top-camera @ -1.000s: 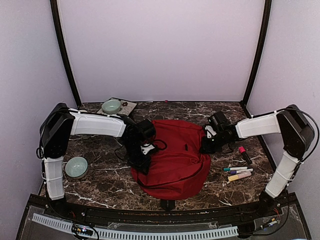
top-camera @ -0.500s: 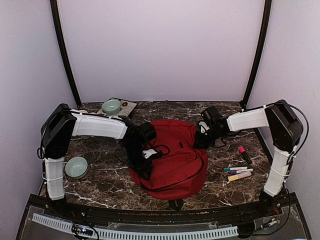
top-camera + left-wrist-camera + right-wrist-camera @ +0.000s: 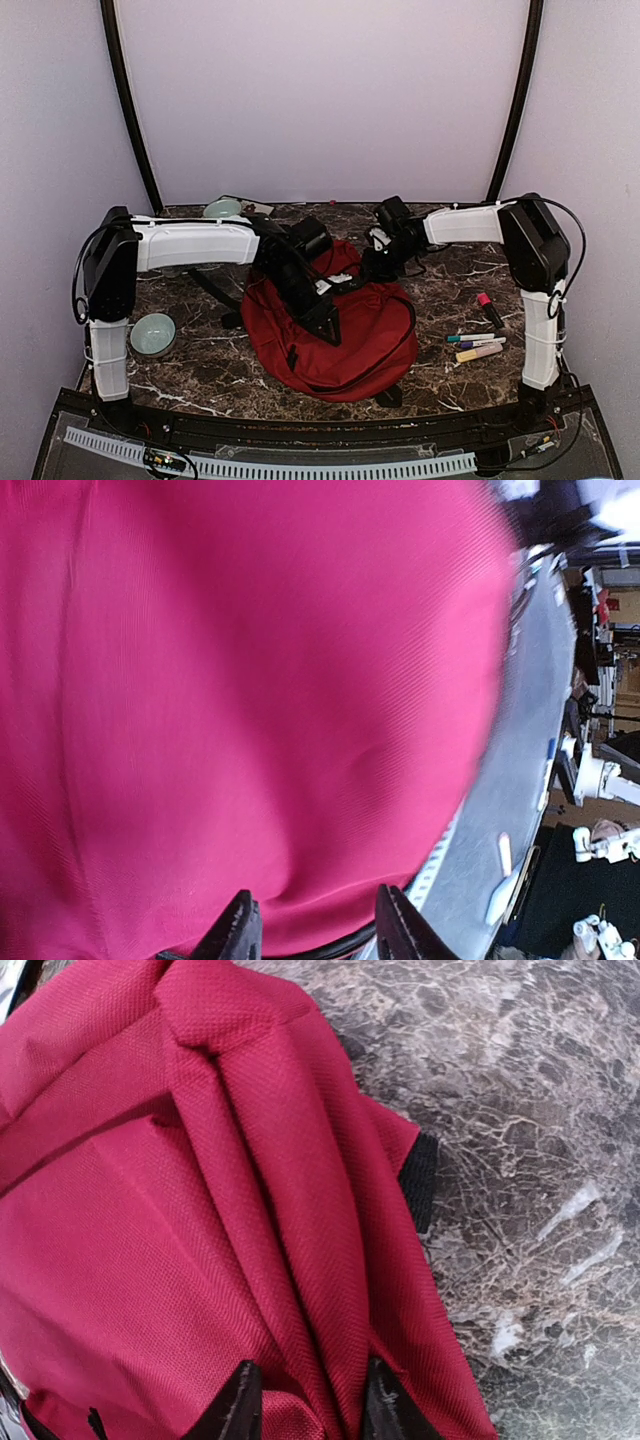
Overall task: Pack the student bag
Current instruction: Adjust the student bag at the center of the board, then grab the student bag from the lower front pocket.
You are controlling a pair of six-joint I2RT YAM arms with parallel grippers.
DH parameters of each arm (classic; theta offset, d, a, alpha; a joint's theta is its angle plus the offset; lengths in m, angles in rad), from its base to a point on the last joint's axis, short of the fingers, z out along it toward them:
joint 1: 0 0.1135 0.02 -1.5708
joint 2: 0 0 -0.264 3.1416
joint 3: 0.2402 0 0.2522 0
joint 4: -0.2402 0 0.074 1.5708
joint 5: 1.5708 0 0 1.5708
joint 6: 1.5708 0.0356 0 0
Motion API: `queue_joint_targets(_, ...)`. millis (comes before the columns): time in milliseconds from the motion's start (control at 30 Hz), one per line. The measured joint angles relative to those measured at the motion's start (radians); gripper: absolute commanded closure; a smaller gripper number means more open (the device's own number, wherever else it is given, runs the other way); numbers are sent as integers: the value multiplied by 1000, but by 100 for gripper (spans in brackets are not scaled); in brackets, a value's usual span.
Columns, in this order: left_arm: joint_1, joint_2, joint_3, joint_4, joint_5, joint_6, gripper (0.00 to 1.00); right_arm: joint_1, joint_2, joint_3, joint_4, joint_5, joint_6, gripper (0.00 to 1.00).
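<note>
Two-arm handling of the student bag [image 3: 345,345], which is lying slumped at the middle of the worktop [image 3: 200,375], between the two arms.

The left tool [image 3: 318,932] is reaching across the bag's near-left flank and is opening over a bulge of red cloth, with a black strap [image 3: 330,947] running between its fingers. The right tool [image 3: 305,1400] is straddling a raised fold at the bag's far right corner. Whether it is pinching that fold or letting it go cannot be told.

The step in hand is judged to be lifting and turning the bag to expose its opening, which is not showing in any view. For a good result, one hold should be staying firm while the other is shifting, so that the soft body is not collapsing. Each grasp should be taking a seam or strap rather than loose cloth. The bag should be kept off the marker pens [image 3: 475,345], which are waiting near its right side.

The bag is showing as soft, woven red fabric, creased into long folds. Black straps are trailing at its edges, and a black tab [image 3: 420,1182] is resting on the marble-patterned surface.
</note>
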Motion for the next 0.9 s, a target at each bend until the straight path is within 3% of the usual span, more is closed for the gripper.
queue_joint_targets(200, 6, -34, 97, 4, -60, -38, 54, 2, -34, 4, -50, 29, -19, 49)
queue_joint_targets(333, 19, -34, 131, 16, -178, -127, 41, 2, -120, 0, -95, 98, 5, 44)
queue_joint_targets(633, 71, 76, 288, 84, -410, -491, 37, 8, -414, -191, -46, 168, 171, 43)
queue_joint_targets(900, 75, 196, 360, 122, -474, -773, 37, 92, -460, -374, 13, 167, 309, 43)
